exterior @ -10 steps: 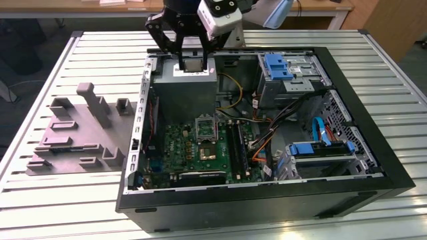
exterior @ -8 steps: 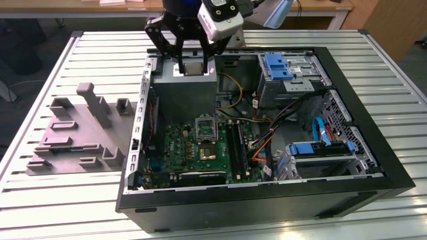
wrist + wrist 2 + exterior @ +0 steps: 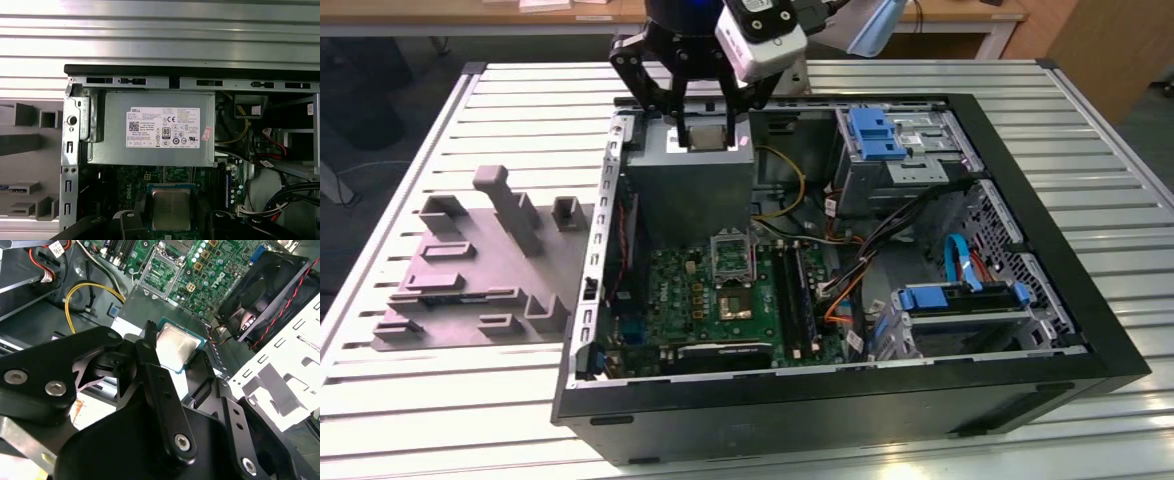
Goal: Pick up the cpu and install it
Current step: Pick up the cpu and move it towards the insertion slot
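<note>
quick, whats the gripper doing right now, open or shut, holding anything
The gripper: shut, holding the cpu.

Slatted metal table (image 3: 520,105), bearing open computer case (image 3: 854,405), grey fixture (image 3: 454,290) alongside

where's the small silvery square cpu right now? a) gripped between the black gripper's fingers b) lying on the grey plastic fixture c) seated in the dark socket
a: the small silvery square cpu sits clamped in the black gripper, while the dark metal-framed socket lies empty.
</note>
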{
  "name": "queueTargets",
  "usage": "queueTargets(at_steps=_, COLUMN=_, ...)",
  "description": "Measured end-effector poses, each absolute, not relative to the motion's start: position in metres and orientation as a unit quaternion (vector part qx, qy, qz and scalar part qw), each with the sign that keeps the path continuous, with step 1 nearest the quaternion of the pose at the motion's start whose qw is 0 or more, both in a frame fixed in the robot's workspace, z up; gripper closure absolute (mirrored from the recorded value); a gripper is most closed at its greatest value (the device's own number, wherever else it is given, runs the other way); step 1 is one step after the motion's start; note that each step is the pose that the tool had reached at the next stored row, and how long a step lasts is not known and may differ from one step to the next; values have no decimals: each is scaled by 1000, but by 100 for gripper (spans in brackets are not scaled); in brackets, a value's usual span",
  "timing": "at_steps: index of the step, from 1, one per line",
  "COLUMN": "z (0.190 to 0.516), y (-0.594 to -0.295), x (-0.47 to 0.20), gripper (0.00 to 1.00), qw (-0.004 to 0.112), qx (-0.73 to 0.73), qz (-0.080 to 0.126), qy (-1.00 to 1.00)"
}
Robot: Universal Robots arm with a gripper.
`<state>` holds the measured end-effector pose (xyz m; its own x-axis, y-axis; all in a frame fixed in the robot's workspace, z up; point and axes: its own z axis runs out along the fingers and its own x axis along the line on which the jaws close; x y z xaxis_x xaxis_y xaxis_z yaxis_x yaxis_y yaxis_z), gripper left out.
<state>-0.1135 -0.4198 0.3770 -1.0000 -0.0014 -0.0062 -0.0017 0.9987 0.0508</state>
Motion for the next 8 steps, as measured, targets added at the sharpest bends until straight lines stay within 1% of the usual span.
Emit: queueTargets(at_steps=8, z=377, y=-420, x=-112, gripper=53, qw=3, qx=-1, qz=25, qy=1000)
